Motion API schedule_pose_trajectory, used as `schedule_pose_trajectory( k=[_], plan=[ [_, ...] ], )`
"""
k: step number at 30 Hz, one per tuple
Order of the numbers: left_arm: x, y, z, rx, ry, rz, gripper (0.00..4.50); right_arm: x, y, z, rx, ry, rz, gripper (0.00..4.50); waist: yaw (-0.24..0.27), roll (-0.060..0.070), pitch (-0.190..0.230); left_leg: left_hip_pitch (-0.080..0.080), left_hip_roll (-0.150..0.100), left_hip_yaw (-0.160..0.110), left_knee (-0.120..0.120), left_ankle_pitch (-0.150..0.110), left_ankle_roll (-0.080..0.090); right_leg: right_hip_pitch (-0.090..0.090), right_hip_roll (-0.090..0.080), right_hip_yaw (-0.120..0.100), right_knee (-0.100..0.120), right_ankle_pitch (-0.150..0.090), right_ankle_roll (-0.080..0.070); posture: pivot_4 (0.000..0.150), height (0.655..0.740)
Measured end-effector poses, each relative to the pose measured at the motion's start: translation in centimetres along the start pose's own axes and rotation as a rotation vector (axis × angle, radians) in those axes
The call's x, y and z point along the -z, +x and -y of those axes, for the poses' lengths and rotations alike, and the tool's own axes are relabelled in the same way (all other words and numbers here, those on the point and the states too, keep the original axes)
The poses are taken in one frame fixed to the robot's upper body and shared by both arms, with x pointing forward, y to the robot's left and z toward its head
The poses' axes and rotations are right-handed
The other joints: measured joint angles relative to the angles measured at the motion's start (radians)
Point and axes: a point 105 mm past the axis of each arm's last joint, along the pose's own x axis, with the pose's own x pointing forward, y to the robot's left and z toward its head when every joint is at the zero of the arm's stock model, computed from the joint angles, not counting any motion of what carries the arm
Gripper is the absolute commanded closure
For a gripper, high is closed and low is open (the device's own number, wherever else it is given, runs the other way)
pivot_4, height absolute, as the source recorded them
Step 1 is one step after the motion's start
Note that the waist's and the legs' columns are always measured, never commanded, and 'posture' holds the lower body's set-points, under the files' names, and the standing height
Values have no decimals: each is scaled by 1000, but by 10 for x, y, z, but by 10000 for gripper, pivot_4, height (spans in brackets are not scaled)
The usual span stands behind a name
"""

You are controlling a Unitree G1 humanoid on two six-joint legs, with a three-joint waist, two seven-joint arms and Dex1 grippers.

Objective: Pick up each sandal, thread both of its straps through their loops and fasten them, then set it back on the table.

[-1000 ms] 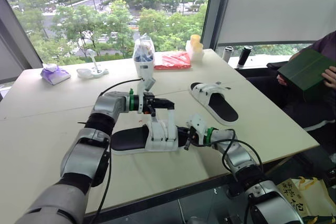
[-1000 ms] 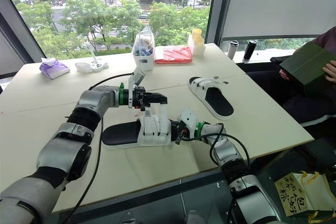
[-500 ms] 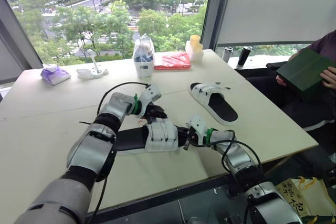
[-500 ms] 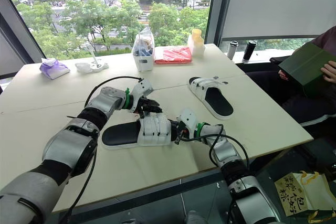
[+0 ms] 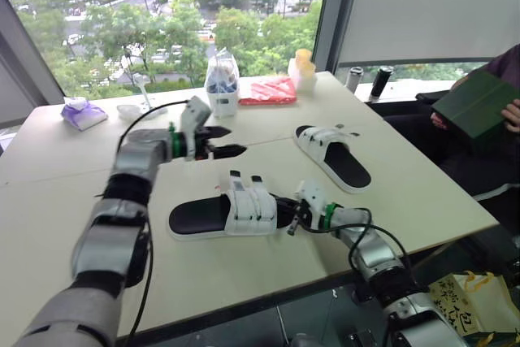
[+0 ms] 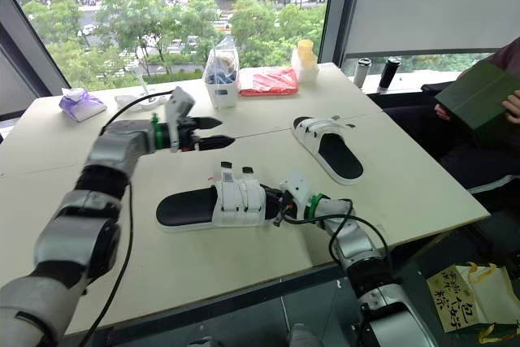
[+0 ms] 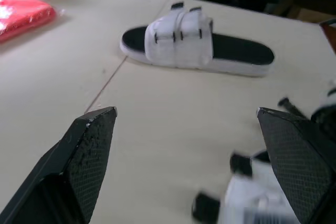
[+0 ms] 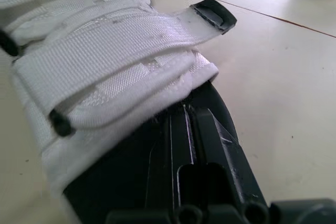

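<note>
The left pincer (image 5: 230,140), open, has lifted clear of the front-edge sandal (image 5: 199,218), its straps (image 5: 248,209) apparently fastened, while the right pincer (image 5: 291,219) stays closed inside its toe, so release likely follows.

A purple pouch (image 5: 84,113) lies near the window, and beside it is a small white object with an upright stick (image 5: 145,106). Further along stand a white cup holding a clear bag (image 5: 222,87), a red packet (image 5: 266,91) and a yellow-topped container (image 5: 303,71). On the right, a person's hand (image 5: 512,115) holds a dark green folder (image 5: 475,107).
</note>
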Motion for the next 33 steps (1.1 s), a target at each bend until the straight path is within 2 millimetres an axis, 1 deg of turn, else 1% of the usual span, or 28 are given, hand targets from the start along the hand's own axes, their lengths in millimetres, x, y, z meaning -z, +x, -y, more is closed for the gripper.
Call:
schedule_pose_trajectory(
  k=[1,2,4,6,8,11,13,15,17,19,22,24,29,31,33],
  plan=[
    [8,-9,2,-19,-29,-6,667,-1,-8,3,0,-5,-8,45000,9,-1,1,-5,0,0,1,1,-1,-5,0,0,5,0,-1,1500,7400],
    [15,-18,8,-36,-52,-12,667,-2,-16,4,-4,-4,-21,45000,23,-3,2,-10,0,-1,5,0,-6,-11,0,0,11,-2,0,1500,7400],
    [20,-30,23,-49,-74,-2,667,-6,-28,7,-6,-3,-43,45000,44,-2,3,-20,0,-1,7,0,-8,-20,0,0,11,-2,0,1500,7400],
    [24,-41,41,-59,-102,13,667,-9,-41,9,-6,16,-66,45000,59,-2,6,-22,-1,0,7,0,-9,-20,-1,0,9,-2,0,1500,7400],
    [29,-51,60,-53,-144,25,667,-13,-54,12,5,37,-83,45000,62,-3,12,-21,-2,0,8,0,-9,-19,-3,0,7,-3,0,1500,7400],
    [43,-54,90,-8,-221,1,667,-20,-71,14,16,63,-105,45000,60,-4,17,-21,-2,0,9,0,-9,-18,-2,0,5,-5,-3,1500,7400],
    [48,-54,103,21,-264,-8,667,-26,-79,11,5,74,-112,45000,56,-7,18,-21,-1,0,9,0,-9,-18,-1,0,6,-5,-2,1500,7400],
    [48,-54,109,22,-265,-14,667,-32,-87,9,1,80,-122,45000,54,-7,19,-20,-1,0,9,0,-9,-18,-1,0,6,-6,-3,1500,7400],
    [47,-54,111,14,-268,-9,667,-34,-98,10,8,78,-149,45000,53,-7,19,-20,-1,0,11,0,-9,-18,-1,0,6,-5,-4,1500,7400],
    [47,-51,111,8,-288,2,667,-39,-103,11,23,85,-148,45000,53,-7,19,-20,-1,0,13,0,-9,-17,-1,0,6,-5,-5,1500,7400],
    [45,-39,112,30,-317,10,667,-47,-106,11,38,85,-139,45000,53,-7,19,-21,-1,0,15,0,-9,-17,0,0,8,-4,-5,1500,7400],
    [48,-29,109,61,-348,-21,667,-50,-106,9,42,95,-137,45000,53,-7,19,-21,-1,0,16,0,-9,-17,0,0,8,-4,-5,1500,7400],
    [59,-1,102,146,-387,-93,667,-55,-106,0,56,118,-132,45000,55,-7,19,-21,-1,0,17,0,-9,-17,0,0,8,-4,-6,1500,7400],
    [56,16,102,196,-426,-70,667,-58,-108,-5,65,135,-124,45000,60,-7,19,-22,-1,0,18,0,-9,-16,0,0,8,-3,-7,1500,7400],
    [49,30,105,260,-474,-28,667,-62,-109,-9,73,140,-114,45000,58,-7,19,-22,-1,0,19,0,-9,-16,0,0,9,-2,-8,1500,7400]
  ],
)
